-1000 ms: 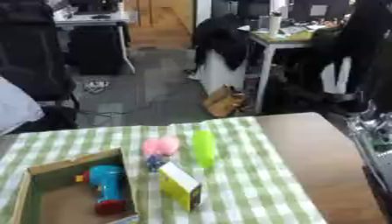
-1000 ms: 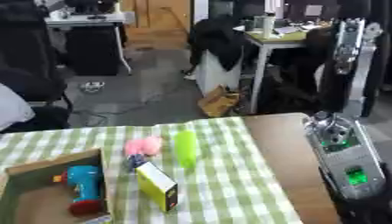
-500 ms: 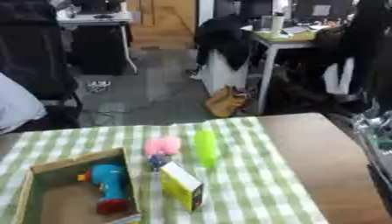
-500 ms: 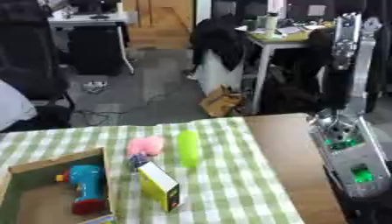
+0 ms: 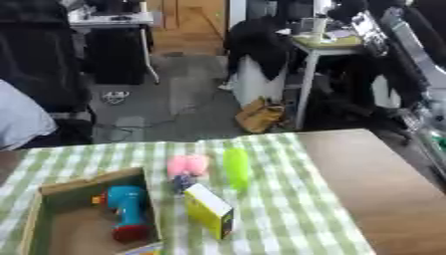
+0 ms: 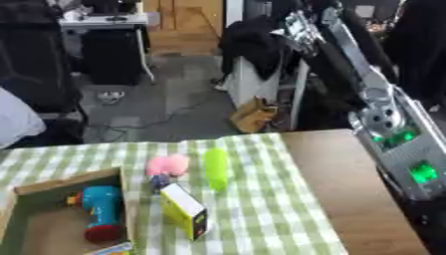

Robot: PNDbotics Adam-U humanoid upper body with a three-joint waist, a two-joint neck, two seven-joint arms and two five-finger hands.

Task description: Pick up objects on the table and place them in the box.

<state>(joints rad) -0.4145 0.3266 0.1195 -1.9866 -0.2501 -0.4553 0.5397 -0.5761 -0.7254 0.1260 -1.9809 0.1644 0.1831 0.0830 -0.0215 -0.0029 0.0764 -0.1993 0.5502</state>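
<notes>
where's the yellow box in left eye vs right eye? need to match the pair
Left eye view: the yellow box stands low, just left of centre, on the checked cloth.
Right eye view: same box, further left in the picture, low.
Shared landmark: in both views it sits just right of the cardboard box and below the pink object, with the green object up to its right.

No writing, label, brand or number can be read on anything here.
</notes>
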